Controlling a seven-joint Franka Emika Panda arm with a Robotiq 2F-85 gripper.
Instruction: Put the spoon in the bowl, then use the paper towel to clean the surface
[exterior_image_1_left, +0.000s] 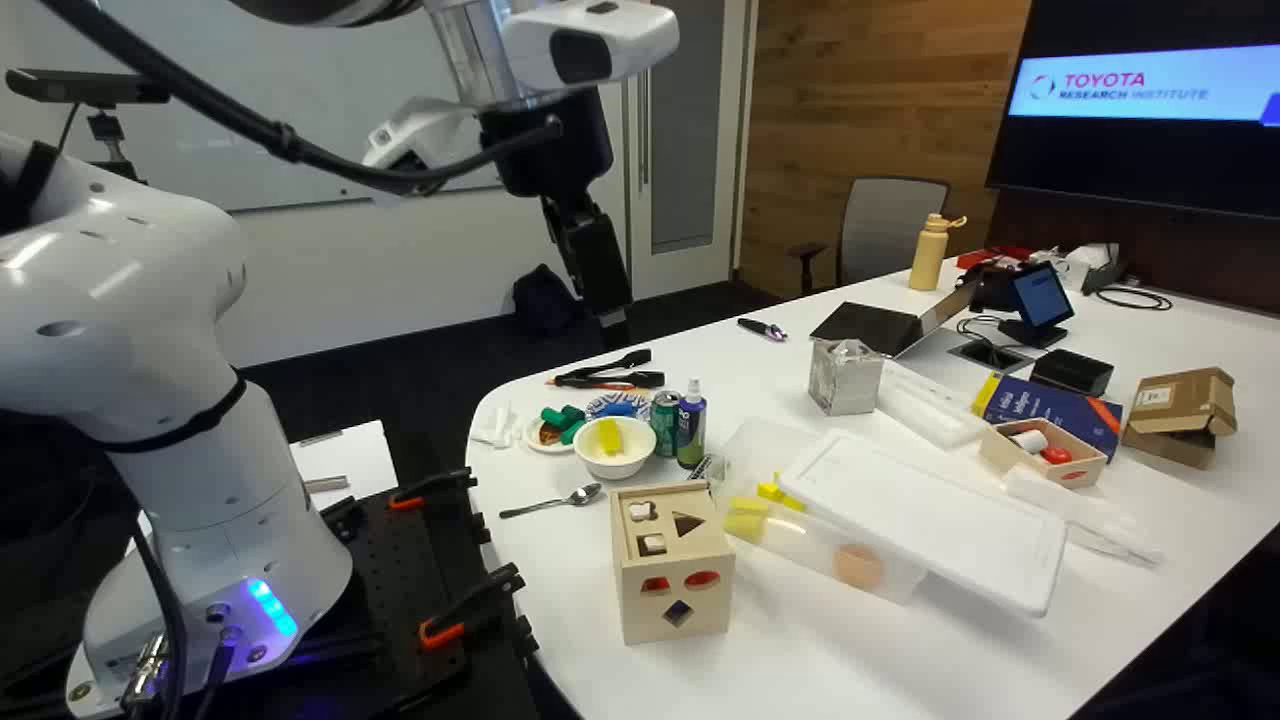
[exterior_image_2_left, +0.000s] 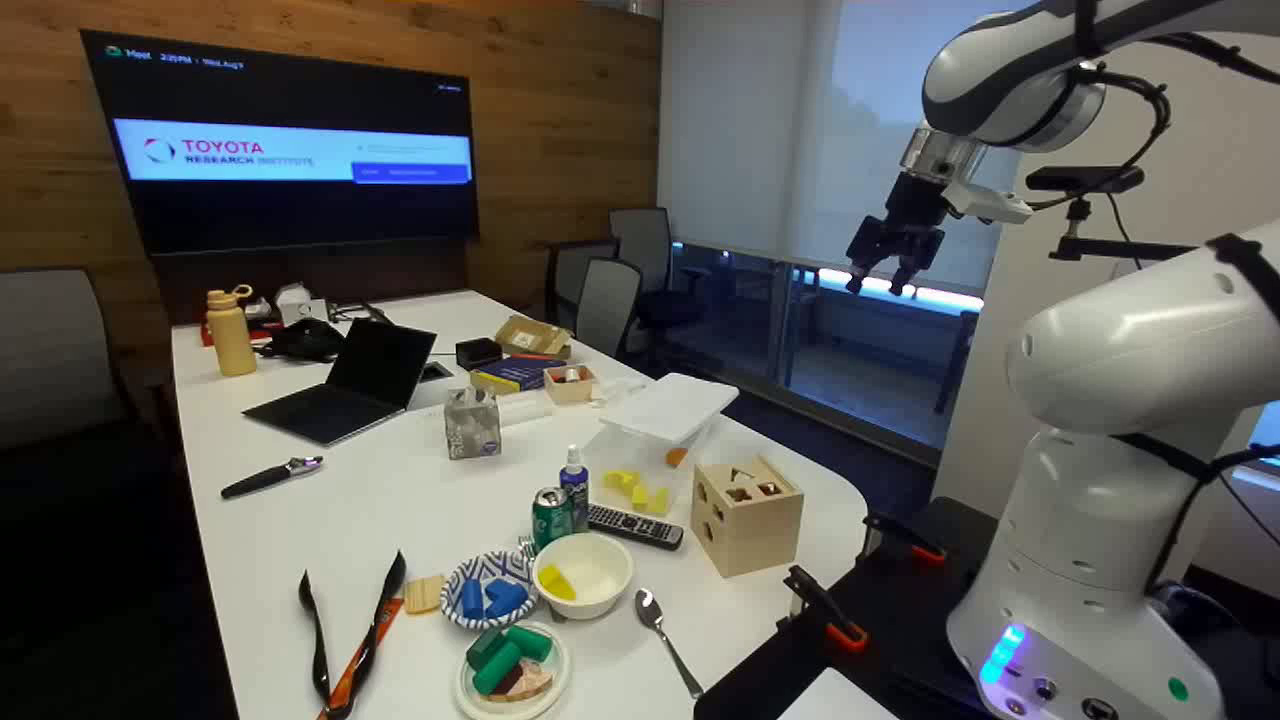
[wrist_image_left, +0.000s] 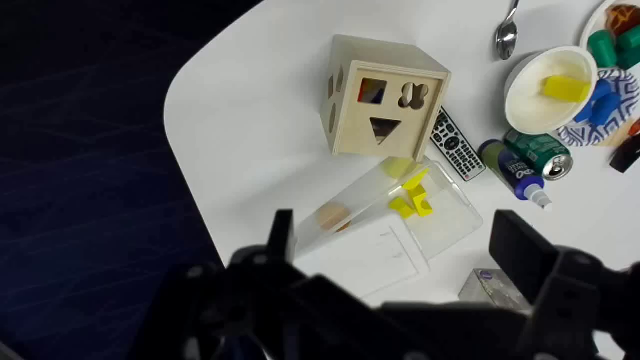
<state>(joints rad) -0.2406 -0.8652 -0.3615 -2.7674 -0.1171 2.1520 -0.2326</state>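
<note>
As the gripper (exterior_image_2_left: 877, 287) hangs high above the white tabletop (wrist_image_left: 240, 130), its fingers (wrist_image_left: 520, 250) spread wide with nothing between them, the spoon (exterior_image_2_left: 664, 634) lies well below them, beside and outside the bowl (exterior_image_2_left: 600, 568), so both steps appear undone. Also beneath the fingers, a yellow block (exterior_image_2_left: 557, 582) occupies the bowl, while a clear tub (wrist_image_left: 450, 220), wooden cube (wrist_image_left: 392, 107) and green can (exterior_image_2_left: 551, 518) would obstruct any wiping; no paper towel can be identified with certainty.
</note>
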